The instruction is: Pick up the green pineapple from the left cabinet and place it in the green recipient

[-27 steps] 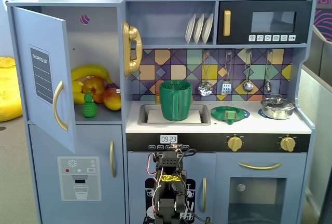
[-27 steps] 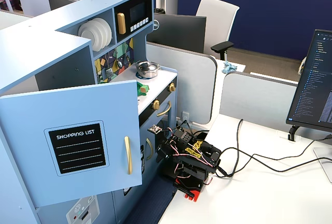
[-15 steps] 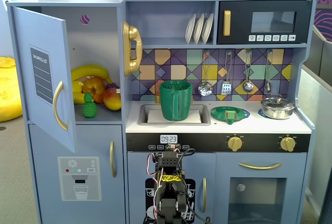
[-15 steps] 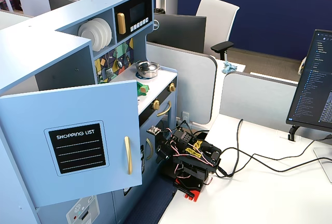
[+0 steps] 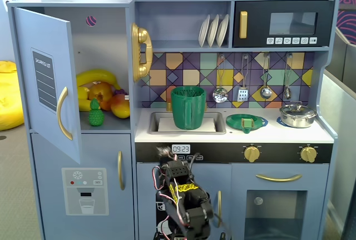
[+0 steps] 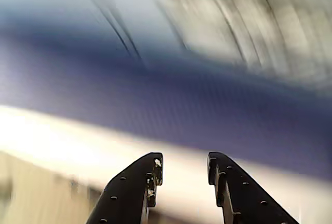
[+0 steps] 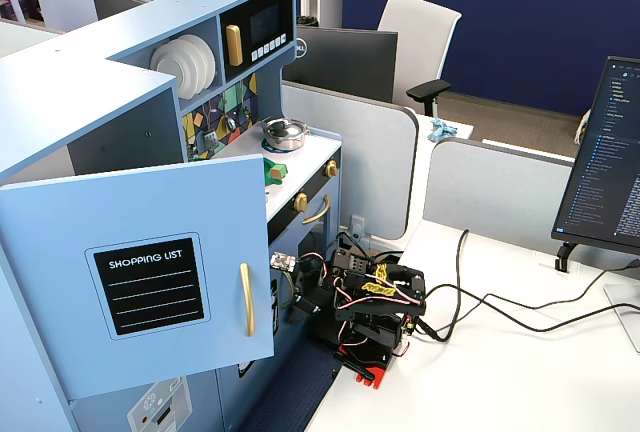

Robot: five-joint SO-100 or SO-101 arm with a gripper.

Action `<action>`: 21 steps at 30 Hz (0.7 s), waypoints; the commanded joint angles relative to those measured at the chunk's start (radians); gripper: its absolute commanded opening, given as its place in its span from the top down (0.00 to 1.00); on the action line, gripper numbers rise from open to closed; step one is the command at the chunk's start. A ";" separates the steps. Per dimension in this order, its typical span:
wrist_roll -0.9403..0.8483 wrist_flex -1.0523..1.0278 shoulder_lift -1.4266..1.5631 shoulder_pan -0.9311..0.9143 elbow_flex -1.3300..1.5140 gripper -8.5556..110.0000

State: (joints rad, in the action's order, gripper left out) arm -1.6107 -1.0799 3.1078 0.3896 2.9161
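Wrist view is motion-blurred, but we can see the two black fingers [image 6: 150, 175] spread apart w/ nothing between them, so the gripper [image 6: 184, 167] is released and empty. In a fixed view the arm [image 5: 181, 195] sits folded low in front of the toy kitchen, well below the shelf.

The green pineapple [image 5: 96, 113] stands upright at the near edge of the shelf inside the left cabinet [image 5: 105, 56], whose door [image 5: 47, 79] is swung wide. Just behind it are the yellow bananas [image 5: 95, 77] and red-orange fruits [image 5: 111, 102], close enough to get knocked. The green recipient [image 5: 188, 107] stands in the sink, to the right, well apart from the pineapple.

We judge the pineapple to be hollow plastic: very light, stiff, not fragile. Its bumpy skin should give some grip, but the oval shape could squirt out if pinched off-centre. We'd take it across the widest part of the body, approx. mid-height, not by the spiky crown, which looks too thin and tapered to hold. Being so light, it'll likely tip at a nudge, so we'd come in from the front.
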 commanded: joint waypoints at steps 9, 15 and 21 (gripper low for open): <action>-0.176 0.469 -0.244 0.288 -0.345 0.93; -0.107 0.669 -0.393 0.325 -0.474 0.84; -0.072 0.845 -0.557 0.305 -0.580 0.71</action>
State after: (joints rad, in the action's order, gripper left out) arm -1.6966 -0.3359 2.6292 0.7087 2.4574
